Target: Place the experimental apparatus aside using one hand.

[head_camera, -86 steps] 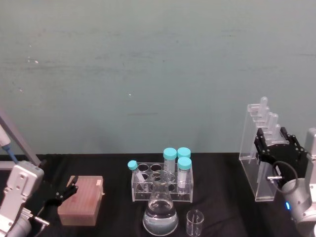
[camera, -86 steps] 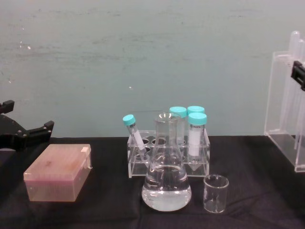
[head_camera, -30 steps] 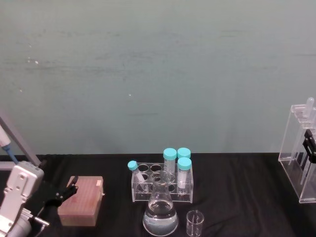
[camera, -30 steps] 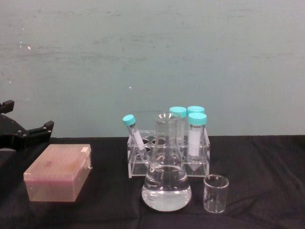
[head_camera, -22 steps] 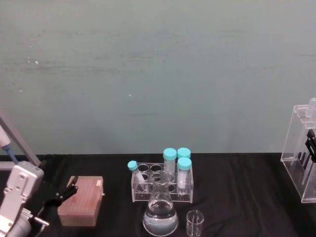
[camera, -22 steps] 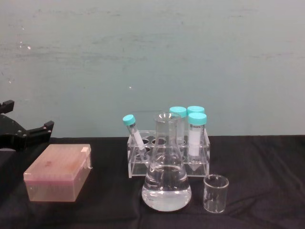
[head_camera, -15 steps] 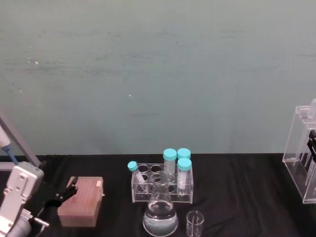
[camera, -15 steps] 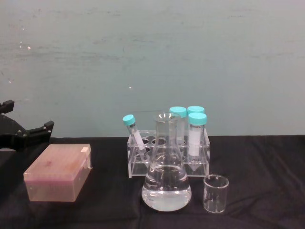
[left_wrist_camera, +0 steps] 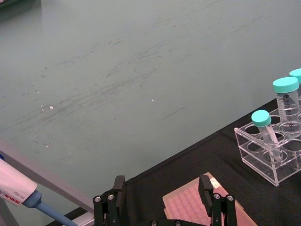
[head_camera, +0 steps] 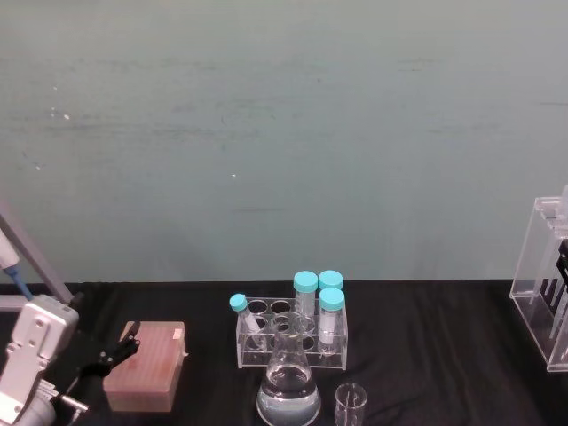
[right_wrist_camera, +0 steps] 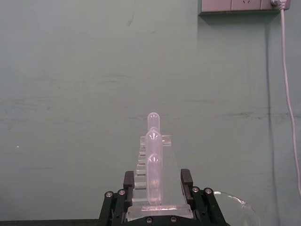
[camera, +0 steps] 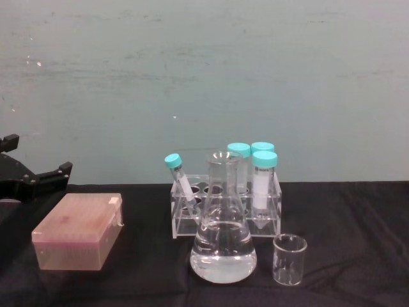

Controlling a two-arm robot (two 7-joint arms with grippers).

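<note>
My table (camera: pixel 358 211) has bare room on its right side. At the head view's right edge, my right gripper (right_wrist_camera: pixel 158 182) squeezes the tall clear stand (head_camera: pixel 532 284) from both sides. My left gripper (left_wrist_camera: pixel 162 188) hangs wide open by the pink box (camera: pixel 78 231). The flask (camera: pixel 223 246) and beaker (camera: pixel 289 259) sit near the front.

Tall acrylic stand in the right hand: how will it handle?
The acrylic stand looks rigid, but tall and narrow, so probably tips easily. Smooth clear walls may slip in the right hand. Its long tubes could shift if tilted.

Lab: flask (camera: pixel 223 251), beaker (camera: pixel 289 259), tube rack (camera: pixel 181 225).
</note>
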